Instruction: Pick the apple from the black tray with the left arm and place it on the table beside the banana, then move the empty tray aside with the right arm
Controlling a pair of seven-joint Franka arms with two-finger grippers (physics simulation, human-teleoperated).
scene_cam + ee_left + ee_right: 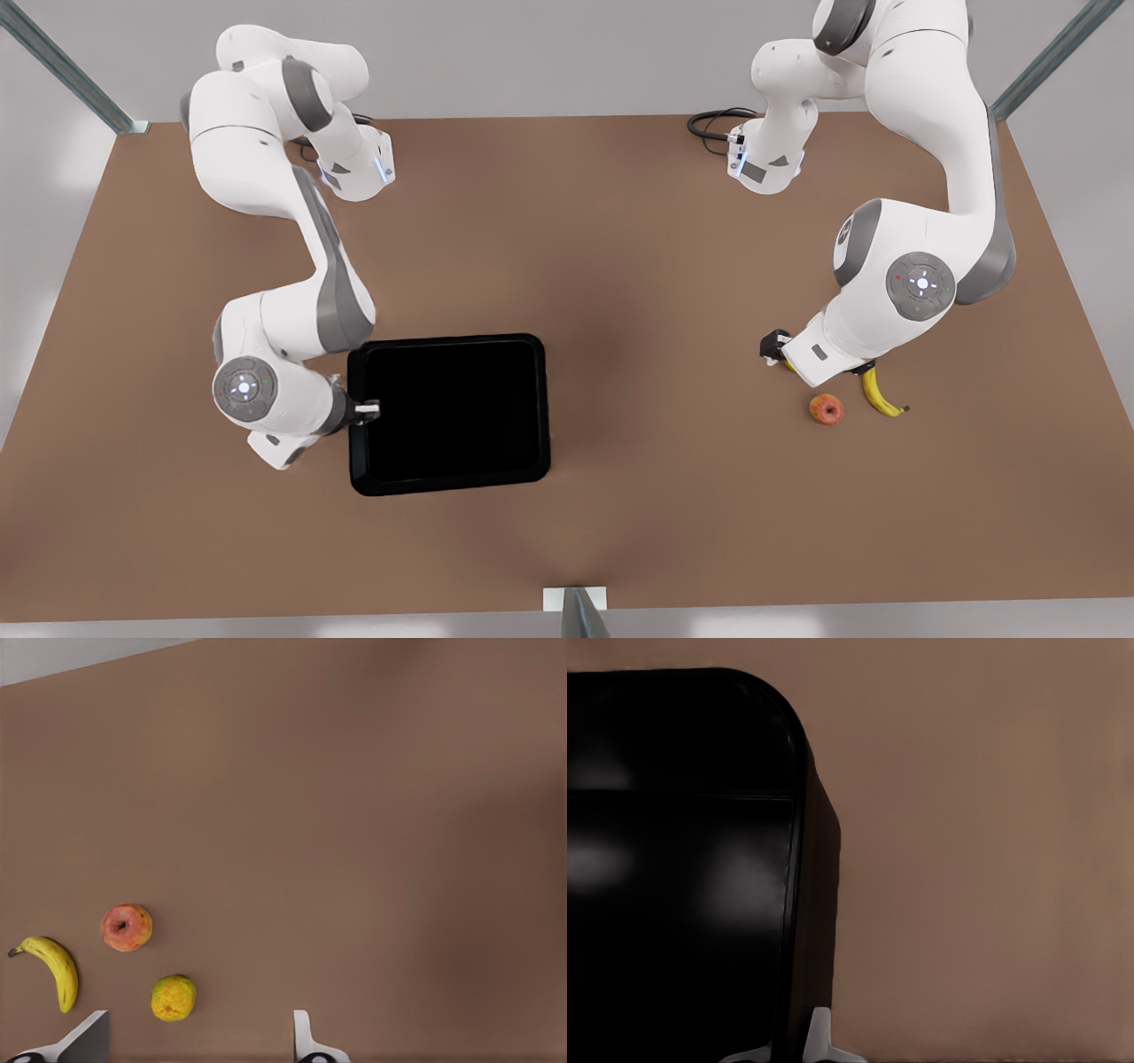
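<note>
Nearest the lower edge of the front view we see the black tray (pixel 456 412), lying flat on the brown bench (pixel 620 532) in the lower left-centre of the frame, with nothing in it. The right tool (pixel 370 410) sits at the tray's rim on the front view's left side; in the right wrist view its fingers (pixel 819 1038) straddle the rim of the black tray (pixel 682 868), one on either side and pressed on it, so we read it as pinching the tray's edge.

Across the bench, in the lower right of the front view, the apple (pixel 826 408) rests on the bare surface just beside the banana (pixel 879 395), the two close but not touching. The left tool (pixel 774 347) hangs a little farther back, up and to the left of the apple in that frame, apart from the fruit. In the left wrist view its fingers (pixel 303 1038) stand spread wide with nothing between them, and we see the apple (pixel 127 927) lying between the banana (pixel 55 967) and a knobbly round yellow fruit (pixel 173 997), all three separate on the bench (pixel 354 815).

Farthest off, at the top right of the front view, a coiled black cable (pixel 716 122) lies by the arm's base.
</note>
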